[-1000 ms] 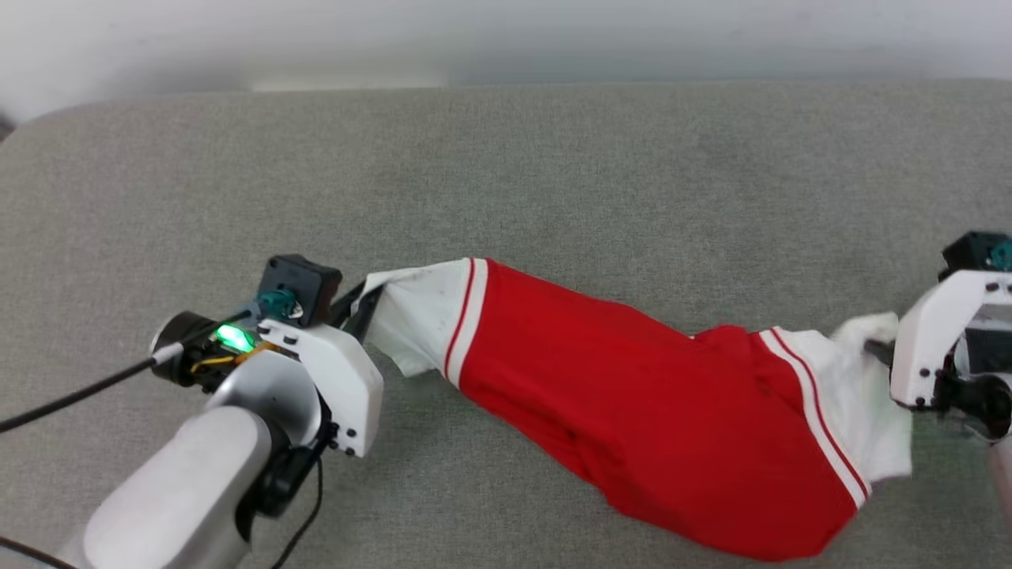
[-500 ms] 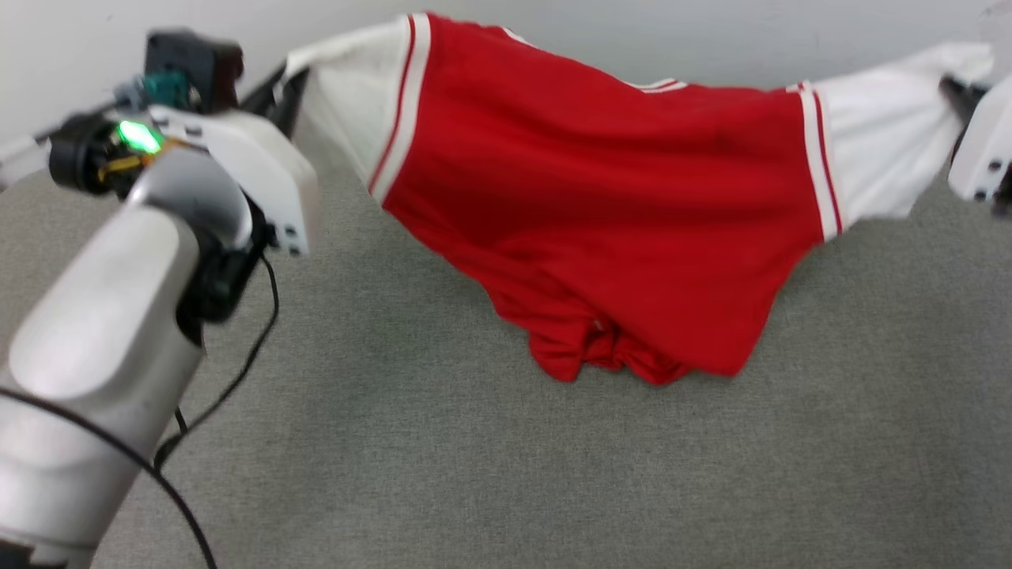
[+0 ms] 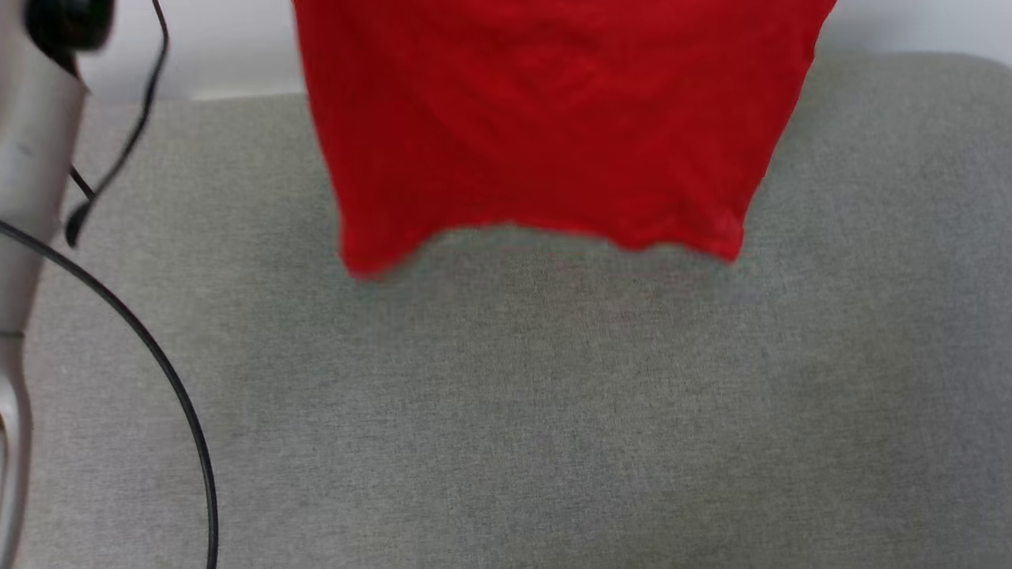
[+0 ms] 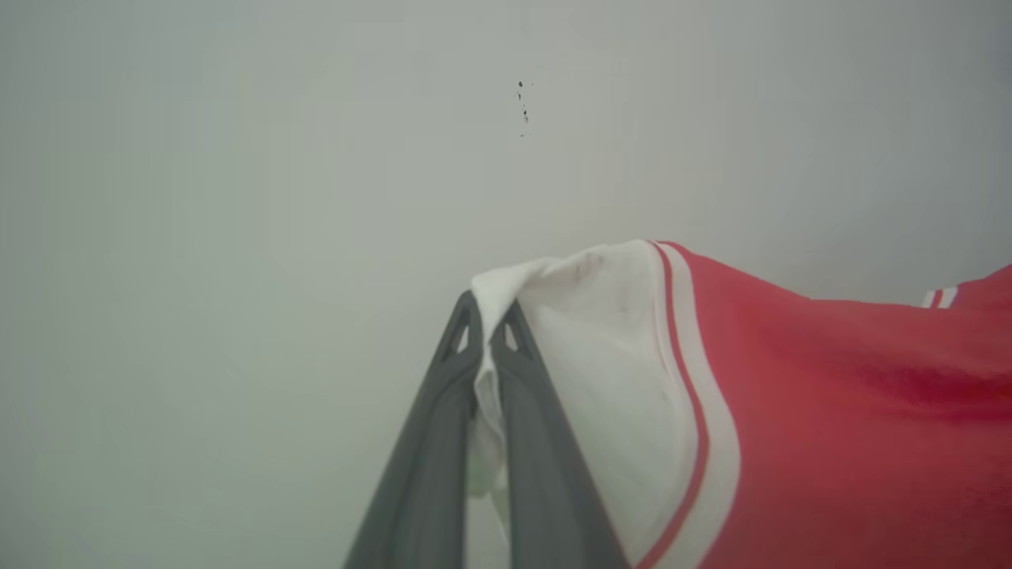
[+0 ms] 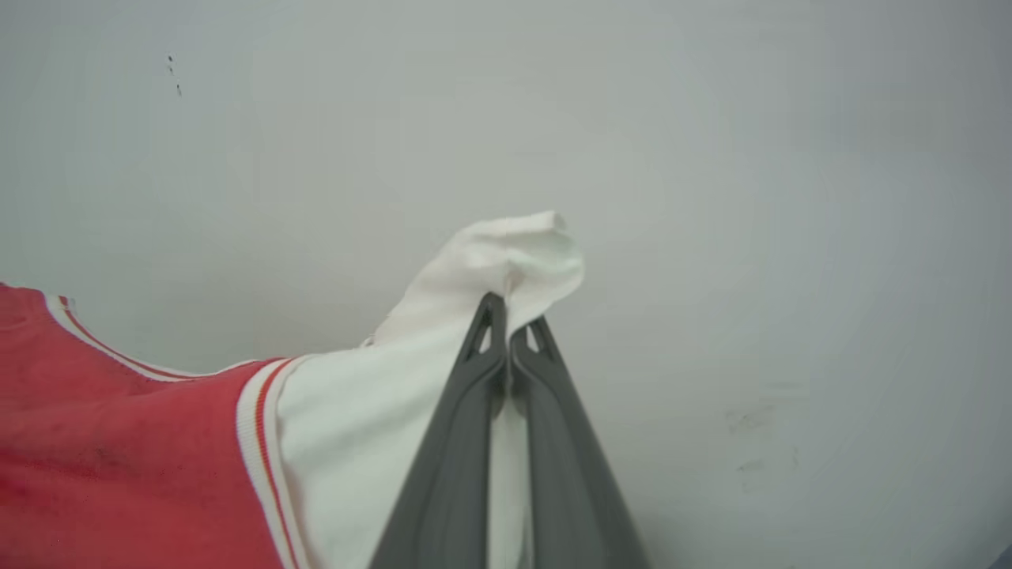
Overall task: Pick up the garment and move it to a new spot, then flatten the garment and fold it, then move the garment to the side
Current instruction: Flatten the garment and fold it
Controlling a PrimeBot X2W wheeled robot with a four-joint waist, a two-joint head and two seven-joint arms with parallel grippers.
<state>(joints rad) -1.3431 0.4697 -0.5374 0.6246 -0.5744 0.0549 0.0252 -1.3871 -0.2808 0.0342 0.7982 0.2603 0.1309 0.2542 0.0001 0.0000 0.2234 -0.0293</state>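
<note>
Head view: the garment (image 3: 545,118) hangs from the top edge, its red hem loose in the air above the grey cushion (image 3: 506,411), probably held high so it drops open before being laid somewhere new. Left wrist view: at lower centre the left gripper (image 4: 484,316) is clamped on one white sleeve (image 4: 601,348), red cloth trailing right. Right wrist view: the right gripper (image 5: 510,320) pinches the other sleeve (image 5: 490,261) at centre; a grip at both ends spreads the garment wide
</note>
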